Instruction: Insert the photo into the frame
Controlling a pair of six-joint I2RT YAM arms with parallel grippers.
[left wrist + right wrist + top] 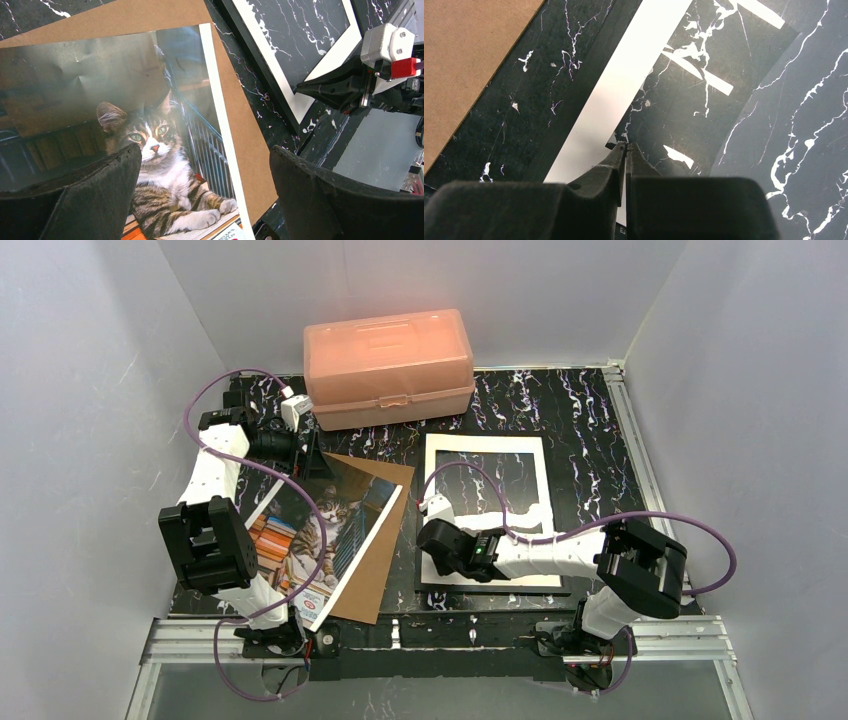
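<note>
photo (320, 532): is showing a grey-brown striped cat with a white chest, orange-red books and blue tones; a white border is running along its edge
frame (263, 70): is showing a plain black edge
mat sheet (485, 442): is appearing plain white
backing board (375, 565): is appearing plain brown
box (388, 360): is looking peach, without pattern
table (580, 430): is carrying a black marble pattern with white veins
left arm (218, 470): is wearing white shells with black joints
</note>
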